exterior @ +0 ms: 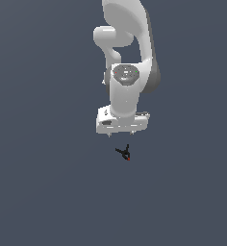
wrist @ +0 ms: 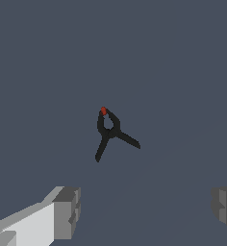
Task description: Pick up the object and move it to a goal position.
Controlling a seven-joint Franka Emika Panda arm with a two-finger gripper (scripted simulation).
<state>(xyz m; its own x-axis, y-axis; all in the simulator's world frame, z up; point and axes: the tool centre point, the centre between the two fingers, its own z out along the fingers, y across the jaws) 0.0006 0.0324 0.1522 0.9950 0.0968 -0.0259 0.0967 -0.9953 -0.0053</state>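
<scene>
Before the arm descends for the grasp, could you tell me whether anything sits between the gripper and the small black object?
Nothing visible does. The black object lies alone on the bare grey surface, and the gripper hangs open, its fingers spread and apart from it.

The exterior view looks steeply down from well above, taking in the white arm [exterior: 127,72] and the dark floor [exterior: 38,192] around it. The wrist view looks down from close range, past two fingertips [wrist: 67,211] at its edge. Both views share the small black object [exterior: 125,153] [wrist: 109,130] on the floor.
</scene>
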